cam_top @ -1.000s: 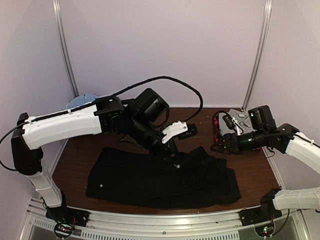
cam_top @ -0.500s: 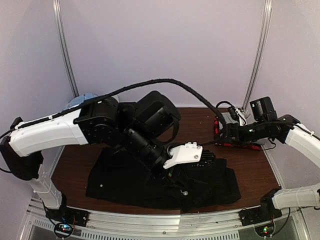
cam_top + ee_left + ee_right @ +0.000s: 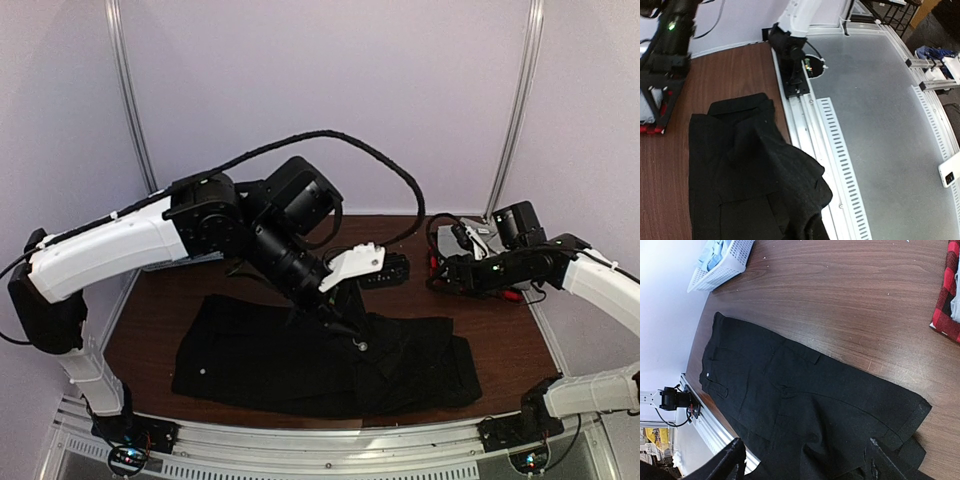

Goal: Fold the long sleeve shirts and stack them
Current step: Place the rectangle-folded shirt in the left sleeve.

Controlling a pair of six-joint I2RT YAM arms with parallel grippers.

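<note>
A black long sleeve shirt [image 3: 250, 355] lies spread along the table's near half. A ridge of its cloth is pulled up at the middle, and my left gripper [image 3: 338, 314] is shut on it. In the left wrist view the bunched black cloth [image 3: 800, 200] hides the fingers. My right gripper [image 3: 441, 273] hovers open at the back right. Its fingertips [image 3: 733, 458] stand wide apart above the shirt [image 3: 790, 390] with nothing between them. A red-and-black plaid shirt [image 3: 946, 307] lies folded at the back right, with a grey one [image 3: 478, 233] on top.
A white mesh basket [image 3: 735, 255] holding light blue cloth [image 3: 715, 257] stands at the back left corner. The metal rail [image 3: 810, 130] runs along the table's near edge, close to the shirt's hem. The left arm's black cable [image 3: 330, 140] arcs over the table's middle.
The left gripper dipped toward the near edge with the cloth, then rose back to the middle. The shirt's right part now lies flatter. The right gripper shifted slightly near the folded stack.
</note>
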